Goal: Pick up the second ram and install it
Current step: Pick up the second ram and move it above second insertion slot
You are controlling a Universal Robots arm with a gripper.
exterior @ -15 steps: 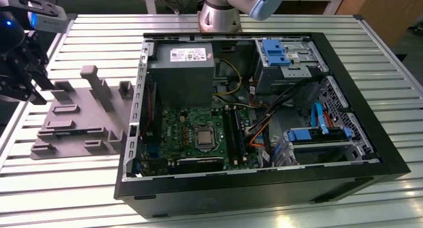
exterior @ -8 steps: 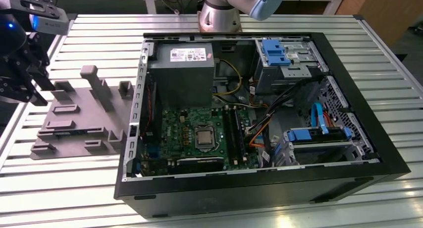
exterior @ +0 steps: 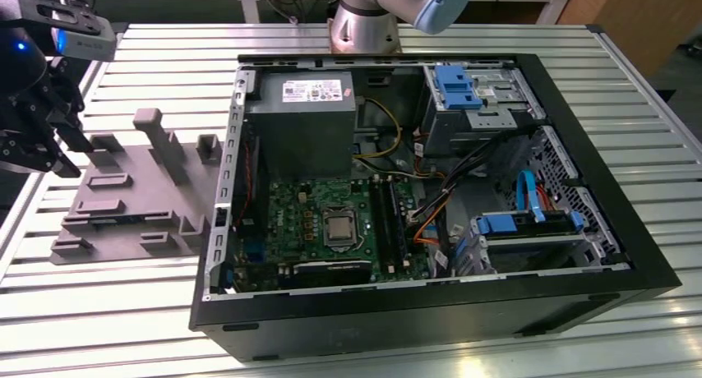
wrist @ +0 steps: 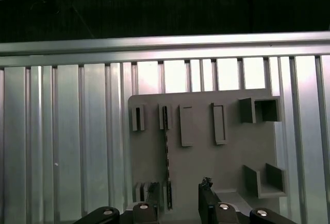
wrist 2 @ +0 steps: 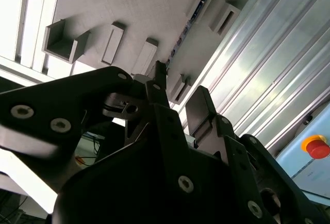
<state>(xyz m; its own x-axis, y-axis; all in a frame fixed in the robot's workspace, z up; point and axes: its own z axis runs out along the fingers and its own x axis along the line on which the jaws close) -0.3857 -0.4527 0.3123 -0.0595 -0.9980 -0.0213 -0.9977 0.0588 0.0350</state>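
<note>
One thin, dark green-blue ram stick [wrist: 166, 152] stands on edge in a slot of the single grey plastic holder [wrist: 206, 157] on the slatted metal bench [wrist: 77, 131]. The black two-fingered end effector [wrist: 179, 193] hangs clear of it, fingers spread, empty.

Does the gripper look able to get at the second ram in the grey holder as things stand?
Probably yes: the gripper is open close to the grey holder, and the second ram stands on edge there with nothing over it.
</note>
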